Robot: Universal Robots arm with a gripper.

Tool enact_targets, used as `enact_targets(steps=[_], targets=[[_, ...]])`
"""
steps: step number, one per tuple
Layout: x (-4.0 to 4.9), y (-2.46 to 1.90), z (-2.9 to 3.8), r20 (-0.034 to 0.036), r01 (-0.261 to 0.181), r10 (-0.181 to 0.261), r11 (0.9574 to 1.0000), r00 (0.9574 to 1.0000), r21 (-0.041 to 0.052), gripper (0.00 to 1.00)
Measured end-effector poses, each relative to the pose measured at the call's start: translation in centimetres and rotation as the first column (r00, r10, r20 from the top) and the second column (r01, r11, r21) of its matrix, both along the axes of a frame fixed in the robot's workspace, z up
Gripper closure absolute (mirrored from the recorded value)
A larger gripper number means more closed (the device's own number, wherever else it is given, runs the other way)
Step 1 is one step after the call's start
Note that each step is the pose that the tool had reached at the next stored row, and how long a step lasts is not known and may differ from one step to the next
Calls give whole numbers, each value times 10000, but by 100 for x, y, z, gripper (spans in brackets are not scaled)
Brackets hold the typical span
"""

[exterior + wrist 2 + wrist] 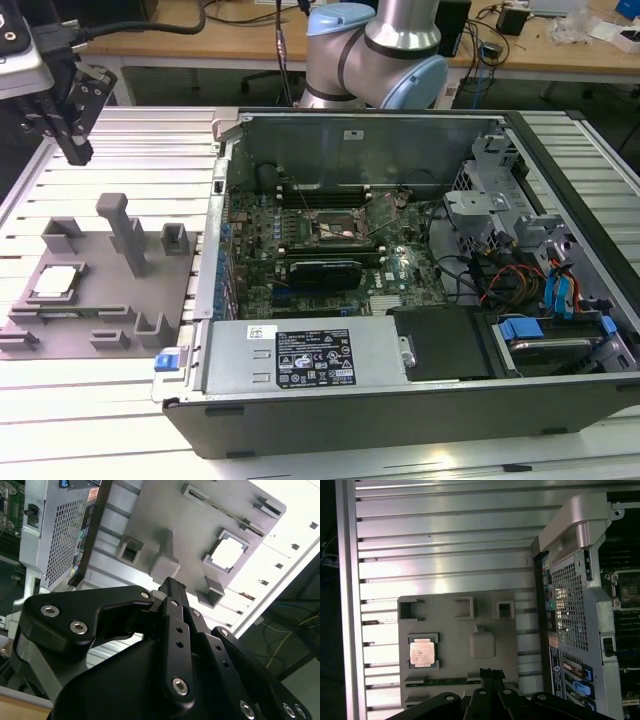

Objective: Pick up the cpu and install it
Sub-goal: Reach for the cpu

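We see black two-finger gripper [80, 152] hovering over far corner of slatted aluminium table [100, 420], fingers pressed together, grasping nothing. Small flat square silvery cpu [55, 282] lies in pocket of grey plastic fixture plate [105, 290], near plate's edge farthest from open black computer case [400, 420], well apart from gripper.

We see bright, even overhead light in the exterior view, with white glare streaking the ribbed worktop [90, 400]. In the second wrist view the cpu [227, 554] washes out white, while the computer case [350, 150] stays plainly visible.
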State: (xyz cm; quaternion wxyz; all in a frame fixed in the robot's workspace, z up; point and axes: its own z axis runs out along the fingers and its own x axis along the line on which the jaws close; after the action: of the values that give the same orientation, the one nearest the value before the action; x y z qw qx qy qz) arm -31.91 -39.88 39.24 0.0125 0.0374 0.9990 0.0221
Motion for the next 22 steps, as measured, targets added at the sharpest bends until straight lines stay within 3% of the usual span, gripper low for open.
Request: enact_targets(steps=[5,7,10,18,22], targets=[[-115,0,-8,0,1,-1,10000,10000,0,89],[-264,0,-66,4,2,-2,10000,10000,0,89],[-361,0,-127,4,3,-3,10000,10000,0,89],[-536,0,-217,4,3,-3,10000,10000,0,89],[-597,1,-297,4,4,-4,10000,10000,0,89]])
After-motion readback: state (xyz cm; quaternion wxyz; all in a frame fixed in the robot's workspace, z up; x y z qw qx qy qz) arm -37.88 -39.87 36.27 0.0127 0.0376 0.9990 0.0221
